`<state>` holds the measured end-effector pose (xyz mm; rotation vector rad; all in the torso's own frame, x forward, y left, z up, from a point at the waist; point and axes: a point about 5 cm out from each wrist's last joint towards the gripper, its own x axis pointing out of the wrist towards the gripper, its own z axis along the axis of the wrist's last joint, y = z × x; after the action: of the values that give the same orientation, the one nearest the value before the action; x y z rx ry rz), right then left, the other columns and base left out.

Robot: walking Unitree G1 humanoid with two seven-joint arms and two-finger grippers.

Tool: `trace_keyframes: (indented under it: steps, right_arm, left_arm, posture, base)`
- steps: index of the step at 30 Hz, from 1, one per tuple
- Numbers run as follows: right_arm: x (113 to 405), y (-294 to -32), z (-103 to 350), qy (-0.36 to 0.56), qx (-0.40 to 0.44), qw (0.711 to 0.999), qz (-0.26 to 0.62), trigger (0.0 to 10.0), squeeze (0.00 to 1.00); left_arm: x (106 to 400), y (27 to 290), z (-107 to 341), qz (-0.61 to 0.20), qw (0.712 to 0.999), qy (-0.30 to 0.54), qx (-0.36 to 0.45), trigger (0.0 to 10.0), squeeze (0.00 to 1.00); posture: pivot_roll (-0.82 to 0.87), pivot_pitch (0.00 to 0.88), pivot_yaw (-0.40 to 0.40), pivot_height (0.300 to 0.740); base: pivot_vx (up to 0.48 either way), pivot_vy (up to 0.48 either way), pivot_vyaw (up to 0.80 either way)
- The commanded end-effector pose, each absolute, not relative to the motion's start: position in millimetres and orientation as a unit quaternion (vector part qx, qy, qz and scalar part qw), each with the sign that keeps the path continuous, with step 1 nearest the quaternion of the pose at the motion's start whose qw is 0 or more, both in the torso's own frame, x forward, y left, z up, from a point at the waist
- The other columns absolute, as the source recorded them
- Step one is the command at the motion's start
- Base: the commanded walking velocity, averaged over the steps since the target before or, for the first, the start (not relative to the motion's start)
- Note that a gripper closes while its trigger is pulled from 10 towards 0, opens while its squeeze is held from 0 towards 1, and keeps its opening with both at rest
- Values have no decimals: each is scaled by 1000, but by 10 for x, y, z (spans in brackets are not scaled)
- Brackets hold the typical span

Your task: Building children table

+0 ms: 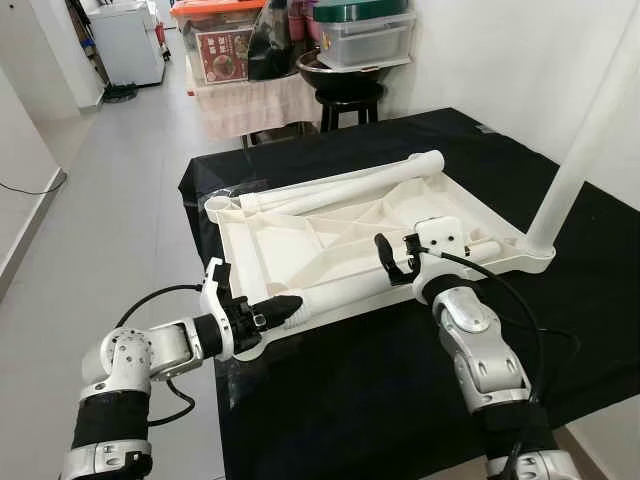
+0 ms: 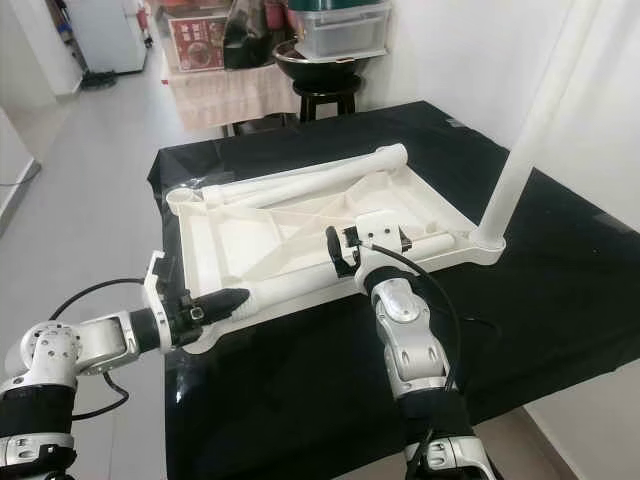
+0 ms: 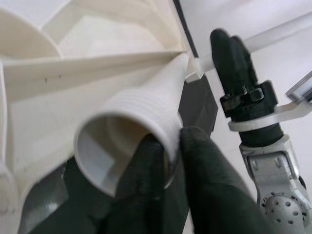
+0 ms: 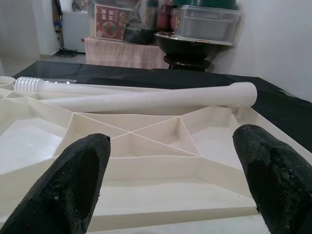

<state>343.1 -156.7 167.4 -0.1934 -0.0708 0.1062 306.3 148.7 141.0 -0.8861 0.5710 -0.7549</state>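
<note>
Two grippers work at a white tabletop (image 1: 330,235) lying underside up on a black cloth (image 1: 400,380). From the left eye, the left gripper (image 1: 290,310) sits at the tabletop's near corner, its fingers clamped on the threaded end of a leg (image 1: 345,290) that lies along the near edge. The right gripper (image 1: 392,262) hovers over the same leg further along, fingers apart. Two more legs (image 1: 350,185) lie together along the far edge of the tabletop, and a fourth leg (image 1: 585,140) stands upright in its right corner. Beyond the tabletop stand a black stool (image 1: 348,100), a clear lidded box (image 1: 365,38) and a red carton (image 1: 222,55); its writing is too small to read.

From the left wrist, the two black fingers (image 3: 146,170) pinch the wall of the leg's ribbed, hollow end (image 3: 131,141), one inside and one outside. The right gripper shows beyond it.

From the right wrist, the fingers (image 4: 73,180) stand wide apart above the tabletop's ribbed underside, holding nothing. The two far legs lie across the tabletop behind them.
</note>
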Motion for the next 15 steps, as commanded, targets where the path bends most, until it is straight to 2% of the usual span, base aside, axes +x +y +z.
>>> trace_keyframes:
  steps: [1, 6, 10, 14, 15]
  right_arm:
    - [3433, -1569, 1709, -42, -83, 994, 49, 10000, 0]
    - [3432, -1571, 1727, -47, -71, 995, 50, 10000, 0]
    - [3431, -1557, 1833, -70, -15, 996, 61, 10000, 0]
    - [3431, -1555, 1862, -77, 4, 995, 64, 10000, 0]
    - [3430, -1558, 1944, -91, 62, 991, 72, 10000, 0]
  left_arm:
    - [3053, 1487, 1386, -347, 801, 273, -403, 0, 0]
    - [3049, 1481, 1448, -358, 800, 250, -411, 0, 0]
    - [3025, 1532, 1565, -369, 801, 214, -420, 0, 0]
    - [3017, 1547, 1585, -371, 801, 208, -421, 0, 0]
    - [3004, 1582, 1614, -373, 804, 200, -418, 0, 0]
  posture:
    - [-59, 0, 49, 740]
    - [-59, 0, 49, 740]
    - [-55, 0, 47, 740]
    - [-55, 0, 47, 740]
    - [-54, 0, 47, 740]
  base:
    - [0, 0, 0]
    - [0, 0, 0]
    - [0, 0, 0]
    - [0, 0, 0]
    - [0, 0, 0]
